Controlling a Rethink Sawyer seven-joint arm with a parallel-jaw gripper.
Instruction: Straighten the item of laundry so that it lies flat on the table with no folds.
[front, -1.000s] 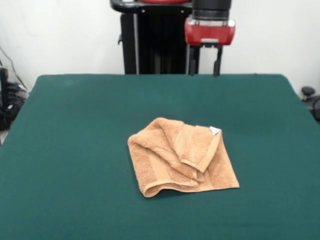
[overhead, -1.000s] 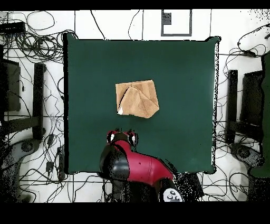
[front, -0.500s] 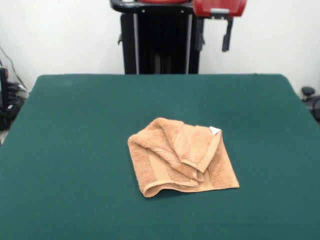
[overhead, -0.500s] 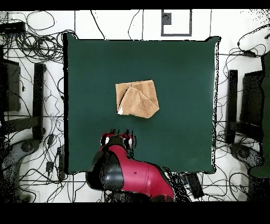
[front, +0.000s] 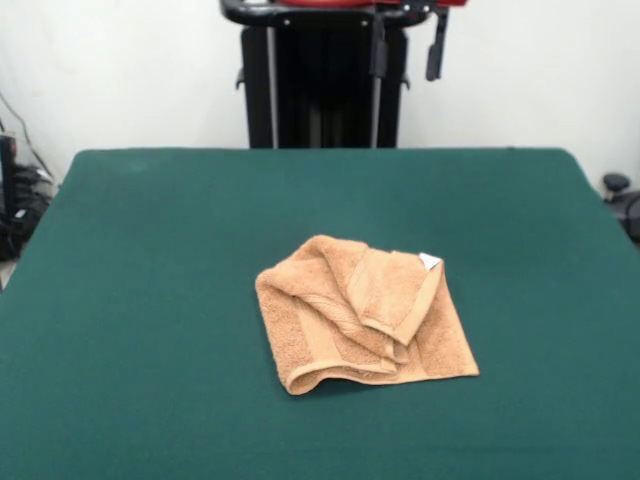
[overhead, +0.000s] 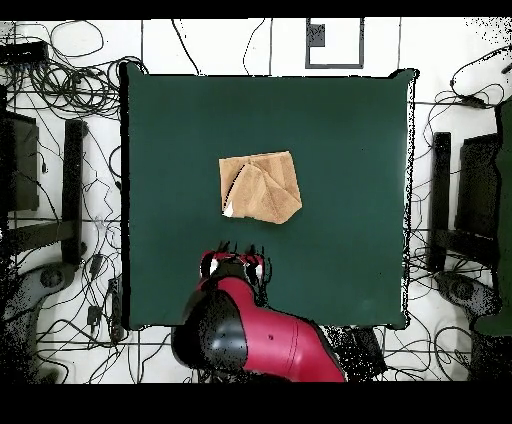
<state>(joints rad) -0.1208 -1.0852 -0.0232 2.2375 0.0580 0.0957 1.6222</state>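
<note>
Clearly the towel lies crumpled near the table's middle, toward the near edge from the raised gripper, whose fingers hang apart, empty.

Counts only: 1 towel, w/ 1 white tag showing at its corner. 1 table. 1 arm, carrying 1 gripper; 2 fingers show at the top edge in front view. Overhead view also has 1 towel, 1 table, 1 arm. Floor cables around the table: many, too tangled to count.
</note>
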